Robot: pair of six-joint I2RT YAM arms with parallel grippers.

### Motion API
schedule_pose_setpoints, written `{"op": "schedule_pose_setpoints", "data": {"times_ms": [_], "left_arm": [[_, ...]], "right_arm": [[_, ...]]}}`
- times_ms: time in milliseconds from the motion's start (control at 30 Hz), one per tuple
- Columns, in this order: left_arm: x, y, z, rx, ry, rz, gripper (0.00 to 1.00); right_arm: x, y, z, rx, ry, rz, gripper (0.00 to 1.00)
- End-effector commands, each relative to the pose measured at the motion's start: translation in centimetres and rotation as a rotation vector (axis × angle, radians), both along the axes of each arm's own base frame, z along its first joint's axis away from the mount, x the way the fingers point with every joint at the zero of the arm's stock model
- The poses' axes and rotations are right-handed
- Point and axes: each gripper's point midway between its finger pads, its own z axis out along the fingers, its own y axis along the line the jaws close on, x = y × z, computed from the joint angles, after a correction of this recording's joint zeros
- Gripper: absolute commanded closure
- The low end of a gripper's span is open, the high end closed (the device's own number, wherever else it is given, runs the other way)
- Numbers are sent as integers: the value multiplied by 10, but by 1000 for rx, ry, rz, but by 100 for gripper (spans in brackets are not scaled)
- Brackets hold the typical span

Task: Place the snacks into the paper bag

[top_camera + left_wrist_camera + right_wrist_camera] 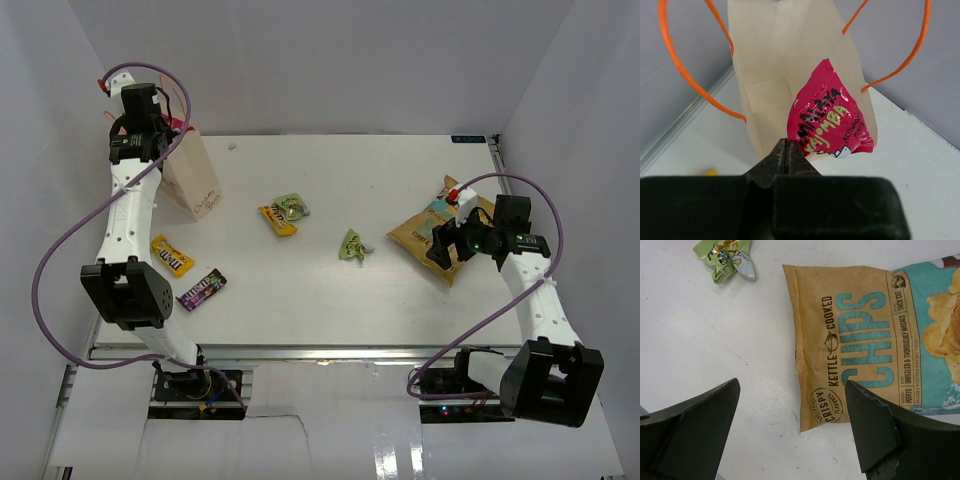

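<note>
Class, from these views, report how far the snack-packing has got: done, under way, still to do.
Done: nothing visible inside the paper bag. In hand: the shut left gripper holds a pink packet at its mouth; the open right gripper hangs over the chip bag. Left: that bag, two green packets, two yellow packets and the dark candy pack, on the table.
</note>
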Motion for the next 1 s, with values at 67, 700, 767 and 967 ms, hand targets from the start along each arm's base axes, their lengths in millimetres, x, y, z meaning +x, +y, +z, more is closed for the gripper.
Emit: {"op": "schedule_pose_setpoints", "data": {"times_ms": [67,700,767,967], "left_arm": [[-15,2,33,-6,-81,8,85],[-34,-72,83,-219,-239,-346,13],[-41,-95,74,-310,-244,-437,11],[-79,-154,42,-557,-193,-642,11]], "right_arm": [[6,1,2,-39,-6,25,8],[40,-3,-44,-532,-21,-109,5],[36,6,-50,-557,-12,-80,2],[28,12,-84,-705,4,-84,9]]}}
